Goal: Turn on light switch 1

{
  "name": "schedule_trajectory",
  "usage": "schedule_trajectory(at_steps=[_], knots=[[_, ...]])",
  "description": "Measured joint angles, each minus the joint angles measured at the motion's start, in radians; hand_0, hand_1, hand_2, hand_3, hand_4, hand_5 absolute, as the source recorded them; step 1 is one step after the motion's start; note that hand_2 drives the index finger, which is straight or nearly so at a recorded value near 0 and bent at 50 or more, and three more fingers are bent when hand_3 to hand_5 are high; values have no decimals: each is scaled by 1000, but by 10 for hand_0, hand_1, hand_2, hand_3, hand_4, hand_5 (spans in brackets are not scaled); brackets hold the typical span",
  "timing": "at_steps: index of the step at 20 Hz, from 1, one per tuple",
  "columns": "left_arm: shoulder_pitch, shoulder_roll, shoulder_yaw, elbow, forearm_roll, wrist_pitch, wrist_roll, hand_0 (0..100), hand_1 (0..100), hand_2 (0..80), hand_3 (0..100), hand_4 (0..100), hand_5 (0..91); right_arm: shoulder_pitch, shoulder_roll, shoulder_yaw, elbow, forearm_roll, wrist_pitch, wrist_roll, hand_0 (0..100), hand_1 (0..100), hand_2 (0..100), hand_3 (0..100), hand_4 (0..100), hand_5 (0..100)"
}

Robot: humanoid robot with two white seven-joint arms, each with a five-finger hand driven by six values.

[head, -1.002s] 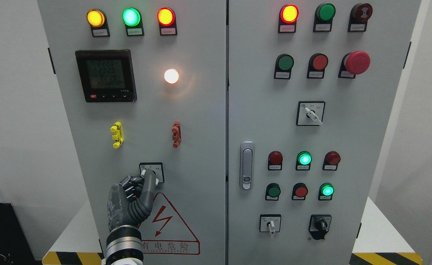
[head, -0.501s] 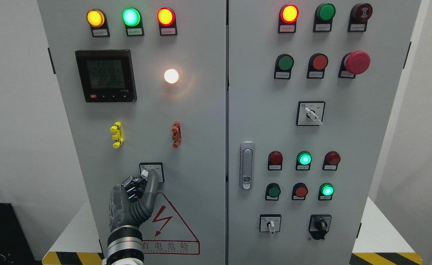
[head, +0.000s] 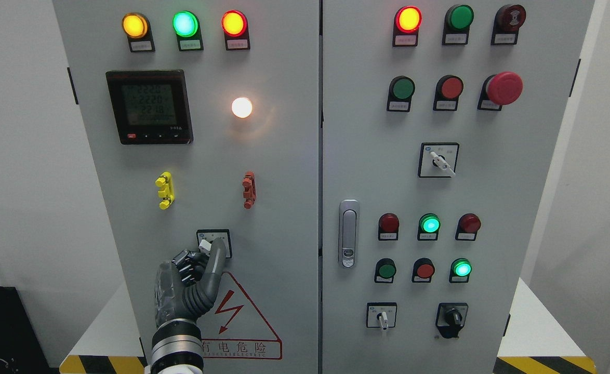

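The light switch [head: 206,243] is a small rotary selector with a white lever on a square black-framed plate [head: 226,237], low on the left cabinet door. My left hand [head: 207,251] comes up from the bottom edge. Its long dark finger [head: 216,254] lies across the right side of the knob and the curled fingers [head: 186,261] sit at its left, so the lever is pinched between them. Most of the knob is hidden by the hand. A round white lamp [head: 241,107] above glows. The right hand is out of view.
The left door also holds a meter [head: 149,106], three lit lamps along the top, a yellow clip [head: 164,190], a red clip [head: 249,189] and a red warning triangle [head: 237,311]. The right door carries buttons, selectors, a red mushroom stop [head: 504,88] and a latch [head: 348,232].
My long finger has swung a little to the right across the switch and the white lever has turned with it. The rest of the hand has barely moved.
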Motion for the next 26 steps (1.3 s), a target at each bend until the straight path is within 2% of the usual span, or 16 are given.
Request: schedule_trajectory(at_steps=[18,22,26], knots=[[31,3,-4,-35,1,-1,0,241,440,693,991,949,857,0,0,0,0,0,1,0,0,0,0,0,0,0],[43,5,-4,-40,0,-5,0,167,453,699,995,954,862,0,0,0,0,0,0,0,0,0,0,0,0,0],[72,7,-1,-49,-1,-16,-12,157,463,710,996,981,867,0,0,0,0,0,1,0,0,0,0,0,0,0]])
